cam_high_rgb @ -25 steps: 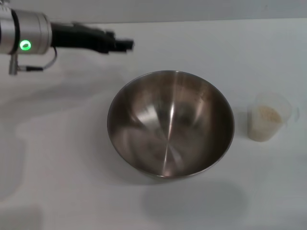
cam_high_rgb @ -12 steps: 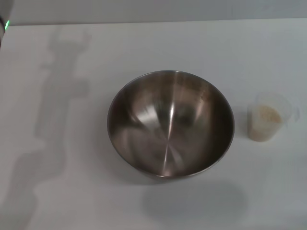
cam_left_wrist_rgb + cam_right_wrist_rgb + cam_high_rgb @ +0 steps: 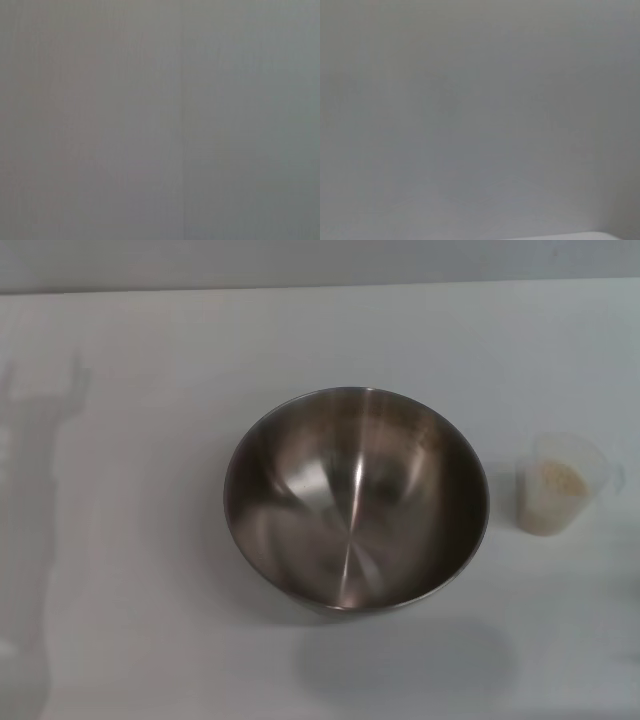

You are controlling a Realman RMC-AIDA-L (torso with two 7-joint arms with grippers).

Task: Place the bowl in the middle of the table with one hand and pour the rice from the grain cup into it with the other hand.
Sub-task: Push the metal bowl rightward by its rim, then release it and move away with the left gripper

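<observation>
Neither gripper in view; left open, going by its shadow, right finger state impossible to tell. Large round shiny steel bowl [image 3: 356, 500] stood mid-table [image 3: 150, 640], empty. Small translucent plastic grain cup [image 3: 562, 483], holding off-white rice [image 3: 556, 480], stood upright well right of it. Judged light, smooth, slippery: best gripped across side walls below rim.

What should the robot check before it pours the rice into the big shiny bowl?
1. Large round stainless-steel bowl in the middle of the white table: ok.
2. Bowl upright and empty: ok.
3. Small clear plastic grain cup upright, to the bowl's right, apart from it: ok.
4. Off-white rice inside the cup: ok.
5. Right end effector holding the cup: not ok, not in view.
6. Left end effector out of the way: ok, not in view.
</observation>
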